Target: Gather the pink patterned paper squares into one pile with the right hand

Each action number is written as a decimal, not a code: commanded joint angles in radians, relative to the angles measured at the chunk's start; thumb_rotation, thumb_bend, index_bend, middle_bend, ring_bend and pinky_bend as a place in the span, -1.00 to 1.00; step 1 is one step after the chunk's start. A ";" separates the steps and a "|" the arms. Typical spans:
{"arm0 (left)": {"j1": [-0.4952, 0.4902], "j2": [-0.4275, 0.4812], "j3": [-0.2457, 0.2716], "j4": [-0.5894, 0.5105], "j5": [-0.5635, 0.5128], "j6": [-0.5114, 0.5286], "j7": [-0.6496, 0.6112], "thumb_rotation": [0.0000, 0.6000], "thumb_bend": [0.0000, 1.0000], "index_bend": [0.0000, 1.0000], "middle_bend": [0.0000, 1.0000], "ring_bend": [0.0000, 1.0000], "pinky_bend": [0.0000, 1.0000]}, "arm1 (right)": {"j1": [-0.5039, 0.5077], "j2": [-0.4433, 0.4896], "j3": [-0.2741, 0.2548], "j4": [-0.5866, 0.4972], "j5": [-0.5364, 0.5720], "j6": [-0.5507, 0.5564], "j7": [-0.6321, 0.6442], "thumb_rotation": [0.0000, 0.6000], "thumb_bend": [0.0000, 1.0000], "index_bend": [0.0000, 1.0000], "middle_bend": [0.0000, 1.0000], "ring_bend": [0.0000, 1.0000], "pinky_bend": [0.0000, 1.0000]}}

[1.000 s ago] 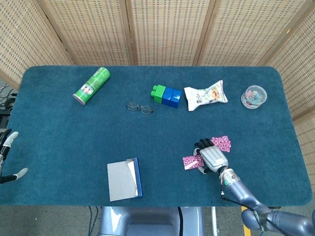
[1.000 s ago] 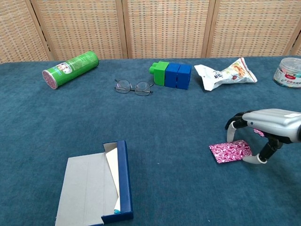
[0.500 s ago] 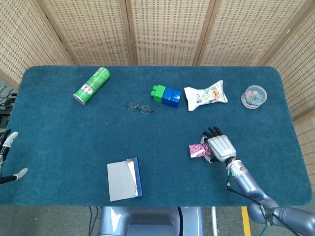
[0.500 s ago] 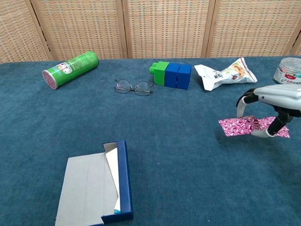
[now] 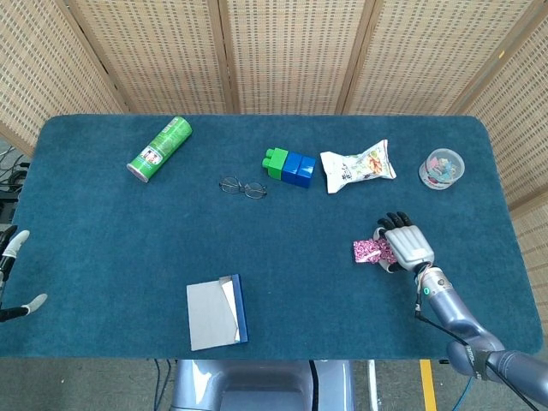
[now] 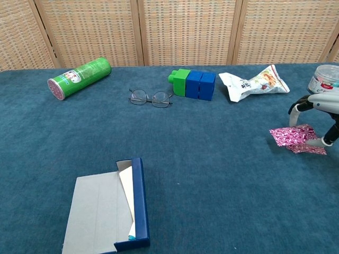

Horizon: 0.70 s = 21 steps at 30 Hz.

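1. Overhead, from the head view, we see our right hand [image 5: 405, 244] on the right side of the blue table [image 5: 103, 223], fingers draped over a pink patterned paper square [image 5: 370, 251] that sticks out on the hand's left. We judge the hand is gripping it. Our left hand [image 5: 13, 274] shows only at the frame's left edge, off the table; it is spread open.

2. Lower down, in the chest view, the right hand [image 6: 318, 114] arches over the pink paper [image 6: 296, 138], fingertips touching it. Two squares seem to overlap here, one just over the other, though we cannot tell exactly how they lie.

3. Handling, as we judge it: the paper looks very light, thin and limp, prone to crumple, slide on the cloth or lift with the fingers. We would pinch it near an edge, lightly, and press it flat before letting go.
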<state>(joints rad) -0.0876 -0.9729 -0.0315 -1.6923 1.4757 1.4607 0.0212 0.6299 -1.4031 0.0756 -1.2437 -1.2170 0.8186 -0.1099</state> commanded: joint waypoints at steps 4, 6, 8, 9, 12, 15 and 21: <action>0.004 0.001 0.000 -0.007 -0.001 0.006 0.005 0.84 -0.89 -1.00 -1.00 -1.00 -1.00 | -0.004 -0.013 -0.010 0.053 -0.032 -0.012 0.048 1.00 -0.30 -0.23 -0.72 -1.00 -1.00; 0.006 0.001 0.001 -0.009 -0.001 0.008 0.007 0.84 -0.89 -1.00 -1.00 -1.00 -1.00 | -0.006 -0.017 -0.011 0.072 -0.036 -0.017 0.065 1.00 -0.30 -0.27 -0.73 -1.00 -1.00; 0.009 0.001 0.002 -0.012 -0.002 0.010 0.010 0.85 -0.89 -1.00 -1.00 -1.00 -1.00 | -0.006 -0.024 -0.009 0.103 -0.038 -0.027 0.090 1.00 -0.31 -0.31 -0.74 -1.00 -1.00; 0.010 0.001 0.003 -0.012 -0.003 0.011 0.011 0.85 -0.89 -1.00 -1.00 -1.00 -1.00 | -0.006 -0.027 -0.008 0.113 -0.041 -0.029 0.101 1.00 -0.32 -0.33 -0.75 -1.00 -1.00; 0.012 0.001 0.002 -0.016 -0.004 0.013 0.013 0.85 -0.89 -1.00 -1.00 -1.00 -1.00 | -0.005 -0.032 -0.011 0.144 -0.054 -0.037 0.125 1.00 -0.33 -0.43 -0.77 -1.00 -1.00; 0.013 0.002 0.002 -0.018 -0.003 0.014 0.015 0.85 -0.89 -1.00 -1.00 -1.00 -1.00 | -0.005 -0.034 -0.009 0.164 -0.061 -0.039 0.141 1.00 -0.33 -0.54 -0.80 -1.00 -1.00; 0.014 0.001 0.002 -0.023 -0.006 0.014 0.021 0.85 -0.89 -1.00 -1.00 -1.00 -1.00 | -0.010 -0.017 -0.002 0.161 -0.071 -0.028 0.167 1.00 -0.33 -0.74 -0.87 -1.00 -1.00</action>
<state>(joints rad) -0.0732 -0.9717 -0.0294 -1.7157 1.4702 1.4745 0.0425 0.6211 -1.4236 0.0725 -1.0792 -1.2857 0.7866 0.0539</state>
